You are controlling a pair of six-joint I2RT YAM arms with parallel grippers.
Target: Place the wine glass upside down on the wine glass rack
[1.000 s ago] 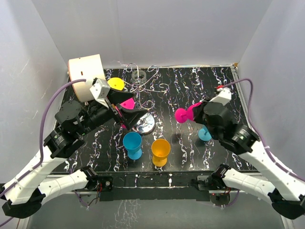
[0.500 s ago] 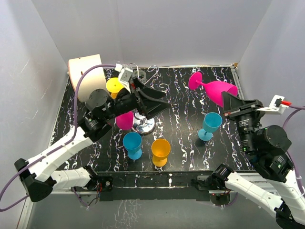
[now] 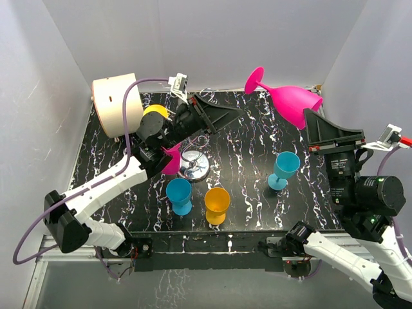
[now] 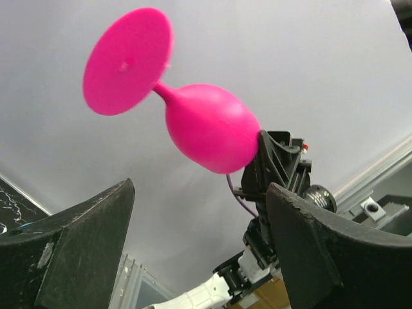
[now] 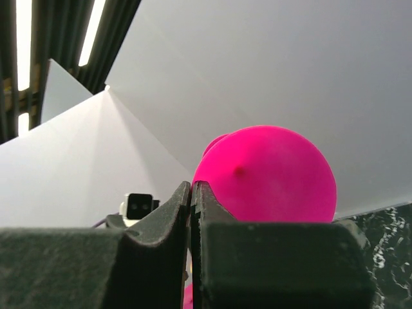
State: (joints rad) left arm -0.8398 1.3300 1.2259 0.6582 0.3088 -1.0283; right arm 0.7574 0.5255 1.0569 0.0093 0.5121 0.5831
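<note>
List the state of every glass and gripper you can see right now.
wine glass: tilted in the air, gripped at its rim.
right gripper: shut on the wine glass.
left gripper: open, empty.
blue glass: upright.
orange glass: upright.
teal glass: upright.
wine glass rack: standing, partly hidden.

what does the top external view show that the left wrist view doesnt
Only top external: two blue plastic goblets, an orange plastic goblet, the shiny round chrome base of the wire rack and a cream cylindrical drum.
Only left wrist: the left pincer seen from inside, its fingers spread wide with nothing between them, and the glass's round foot face-on.
Both: the magenta plastic wine glass, held aloft at the mouth end of its bowl by the right pincer.
</note>
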